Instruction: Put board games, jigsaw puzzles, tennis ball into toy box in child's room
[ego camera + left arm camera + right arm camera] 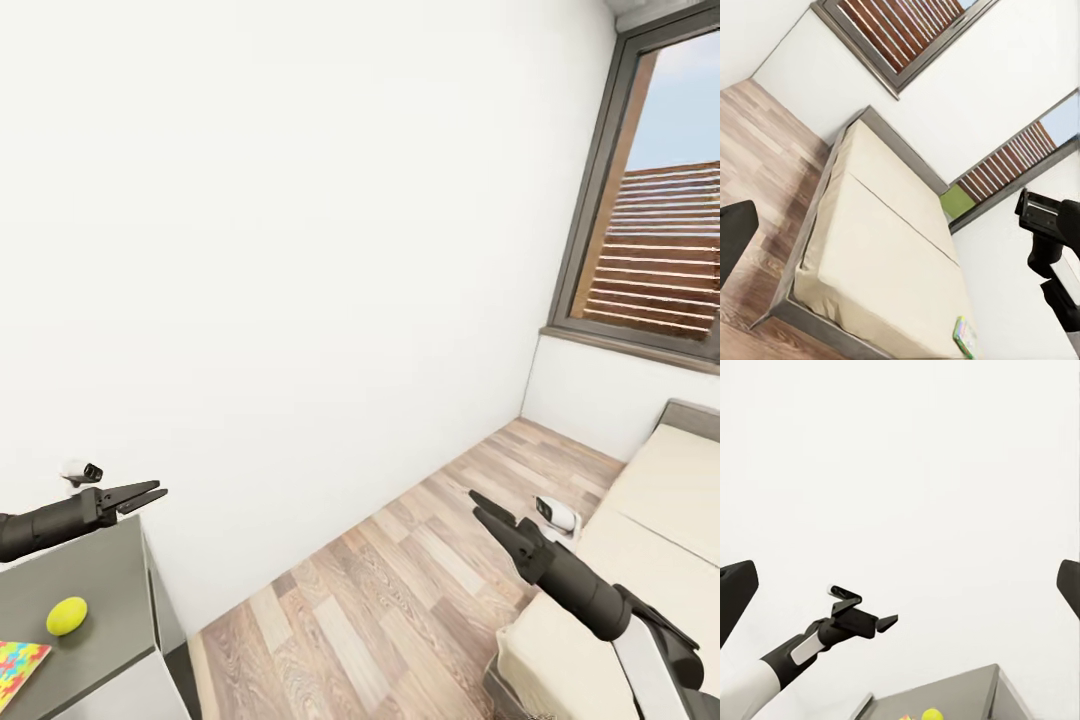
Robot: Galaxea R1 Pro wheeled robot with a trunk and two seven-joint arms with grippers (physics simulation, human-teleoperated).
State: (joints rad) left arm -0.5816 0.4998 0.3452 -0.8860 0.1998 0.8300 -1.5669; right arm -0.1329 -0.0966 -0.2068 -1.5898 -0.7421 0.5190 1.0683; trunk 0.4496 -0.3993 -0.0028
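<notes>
A yellow-green tennis ball (67, 616) lies on the dark grey table (100, 575) at the lower left. Beside it is the corner of a bright jigsaw puzzle (18, 665). My left gripper (160, 492) hovers open above the table's far edge, holding nothing. My right gripper (474, 503) is open and empty over the wood floor, next to the beige bed (660, 500). In the left wrist view a thin colourful board game (964, 335) lies near one corner of the bed (885, 247). The right wrist view looks across at the left gripper (891, 620), with the tennis ball (931, 714) on the table below it.
A plain white wall (300, 250) faces me. A dark-framed window (650, 200) is at the right above the grey headboard (695, 418). Wood-plank floor (400, 600) runs between table and bed. My right arm (1050, 225) shows beyond the bed in the left wrist view.
</notes>
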